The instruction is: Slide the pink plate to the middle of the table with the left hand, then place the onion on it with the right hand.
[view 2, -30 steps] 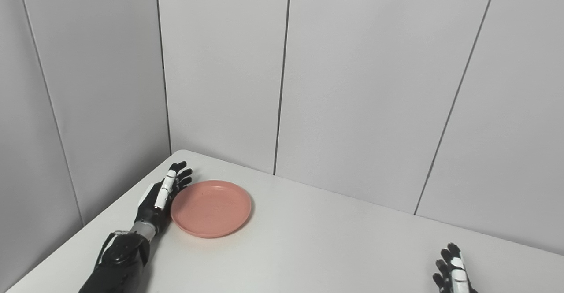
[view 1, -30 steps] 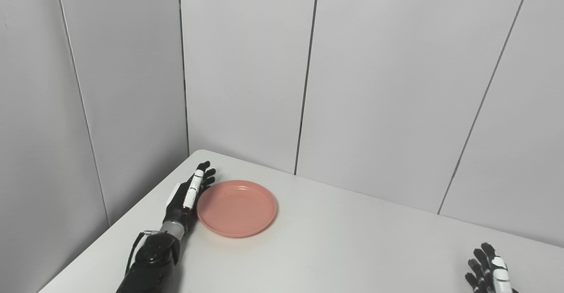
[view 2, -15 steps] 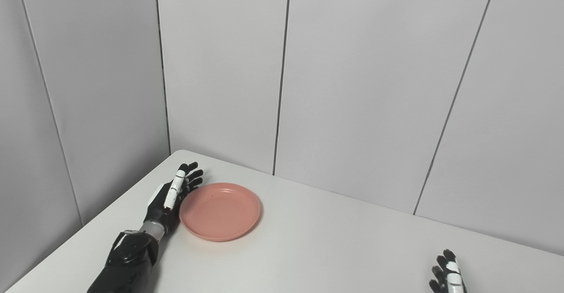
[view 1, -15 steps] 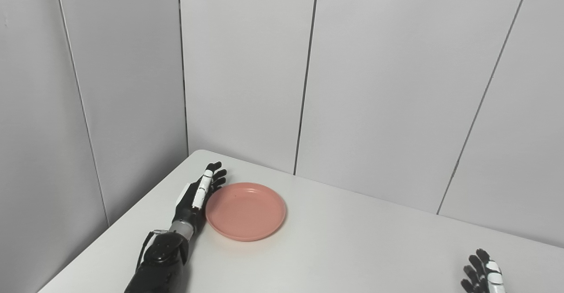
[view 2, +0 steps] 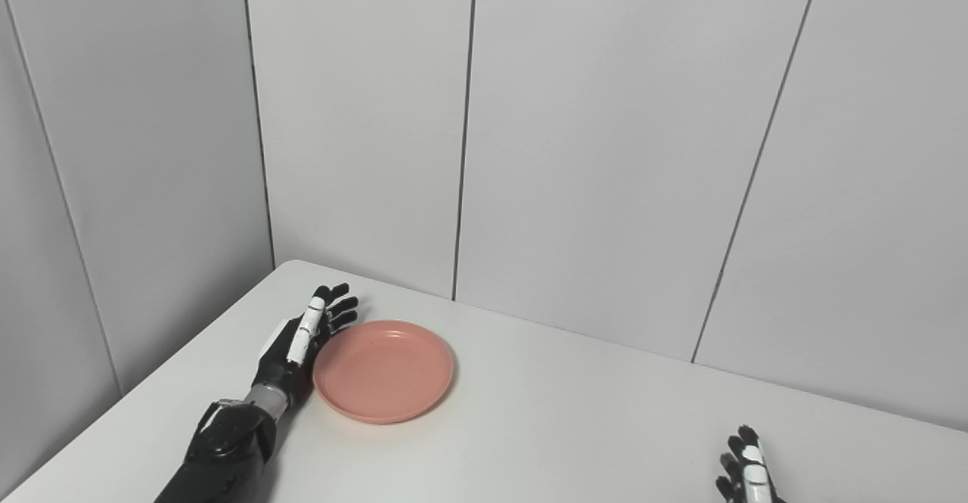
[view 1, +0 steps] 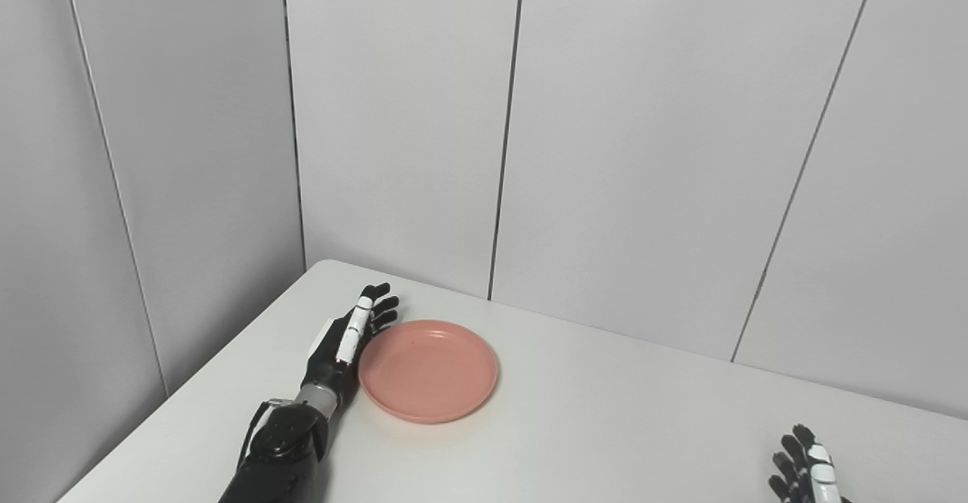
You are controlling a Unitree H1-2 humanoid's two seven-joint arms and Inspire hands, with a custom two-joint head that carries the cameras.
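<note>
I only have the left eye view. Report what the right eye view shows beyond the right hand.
Observer: A wider strip of bare table outboard of the right hand. No onion on it.
Operator: Now check the table's left edge.
Observer: It runs down to the picture's bottom-left corner, beside the left forearm. Nothing lies on that strip either, so the onion is outside both views.

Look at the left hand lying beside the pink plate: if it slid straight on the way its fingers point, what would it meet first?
Probably nothing on the table. The left hand points toward the back wall, passing alongside the plate; the wall would likely come first, though depth is unclear.
</note>
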